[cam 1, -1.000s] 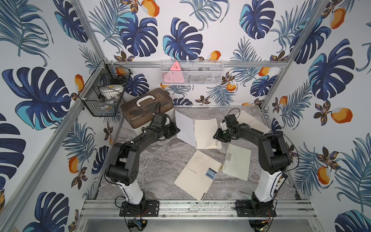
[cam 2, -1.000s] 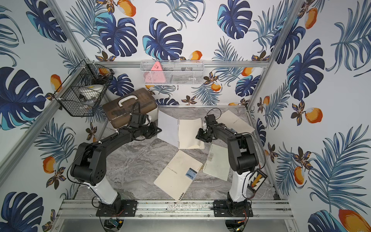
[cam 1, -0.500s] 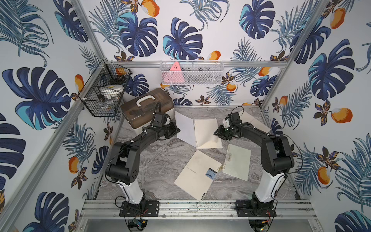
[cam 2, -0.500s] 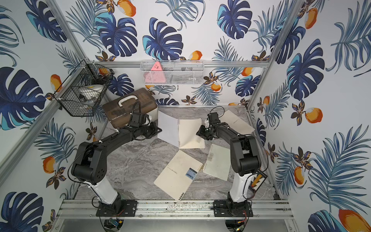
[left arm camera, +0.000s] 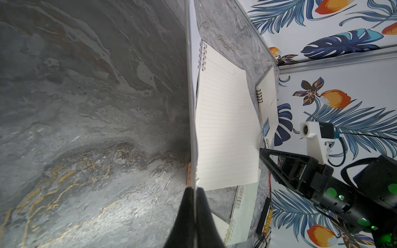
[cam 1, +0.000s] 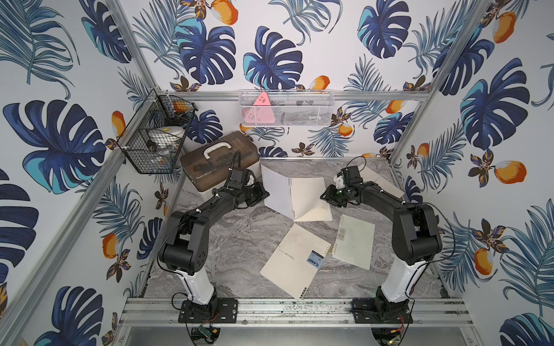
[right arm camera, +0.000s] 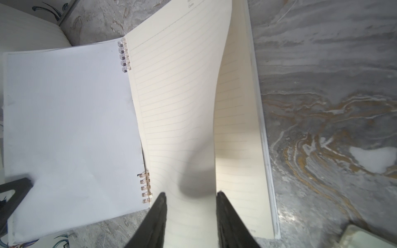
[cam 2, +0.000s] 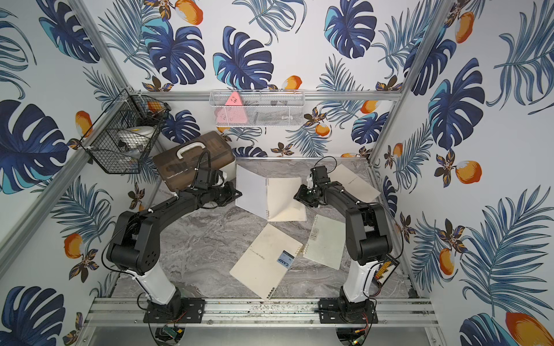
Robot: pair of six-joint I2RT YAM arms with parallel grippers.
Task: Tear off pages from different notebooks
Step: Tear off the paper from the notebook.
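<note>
An open notebook (cam 1: 311, 196) lies at the back middle of the table. Its white cover (cam 1: 275, 191) stands raised, and my left gripper (cam 1: 265, 193) is shut on the cover's outer edge (left arm camera: 192, 107). At the notebook's right edge is my right gripper (cam 1: 325, 197), open. Between its fingers (right arm camera: 160, 206) the top lined page (right arm camera: 182, 107) curls up off the pages below (right arm camera: 236, 128), still on the coil (right arm camera: 146, 186). Nearer the front lie a large CAMP notebook (cam 1: 292, 260) and a smaller notebook (cam 1: 355, 241), both closed. Another notebook (cam 1: 380, 181) lies behind the right arm.
A brown-lidded box with a white handle (cam 1: 218, 163) stands at the back left, just behind the left wrist. A black wire basket (cam 1: 156, 140) and a white mesh basket (cam 1: 286, 109) hang on the walls. A metal rail (cam 1: 284, 308) runs along the front.
The right arm has lifted a little, and the top page's free edge has risen further off the pages below. The left arm has held still.
</note>
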